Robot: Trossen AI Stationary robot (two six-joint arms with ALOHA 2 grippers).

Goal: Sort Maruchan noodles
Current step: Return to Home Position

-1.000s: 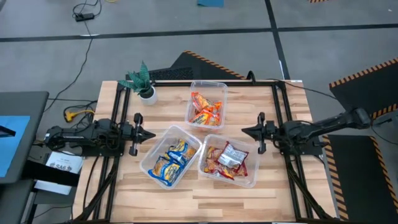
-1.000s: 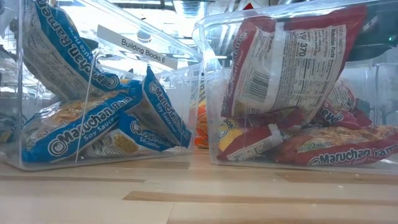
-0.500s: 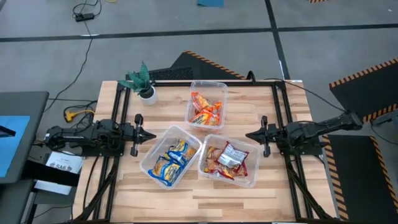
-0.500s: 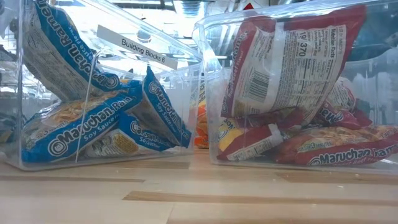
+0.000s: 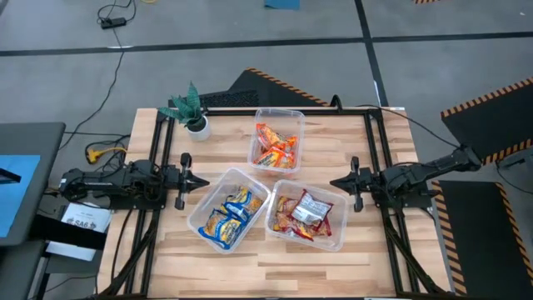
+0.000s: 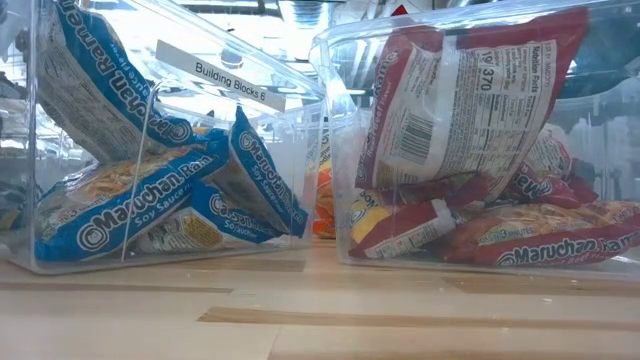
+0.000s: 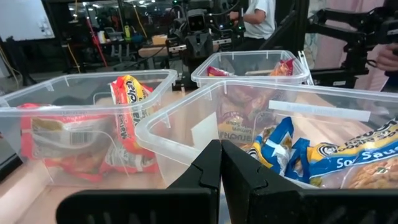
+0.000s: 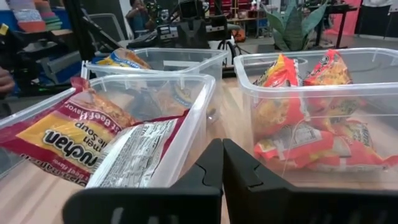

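Since a second ago the right gripper point(image 5: 337, 180) has been drawn back slightly toward the right edge of the tabletop point(image 5: 333, 137). Most of that retreat was made in the first half second, and little since. It is now held just beside the right tub point(image 5: 342, 218), level with that tub's outer wall and apart from it. Its fingers are pressed together with nothing between them, as seen in the right wrist view.

The left gripper point(image 5: 200, 180) is found where it was before, at the left edge just beside the left tub point(image 5: 196, 210). Its fingers are likewise closed on nothing.

No change is seen among the noodles. The orange packets point(image 5: 276, 145) are lying in the back tub point(image 5: 279, 111), near the potted plant point(image 5: 193, 108). The yellow-and-blue packets point(image 5: 230, 213) are heaped in the left tub. The red packets point(image 5: 301, 213) are piled in the right tub, with one leaned up, label side out, against its wall in the low view. No packet is left loose on the tabletop, and the packets in the low view are unaltered from both earlier moments.
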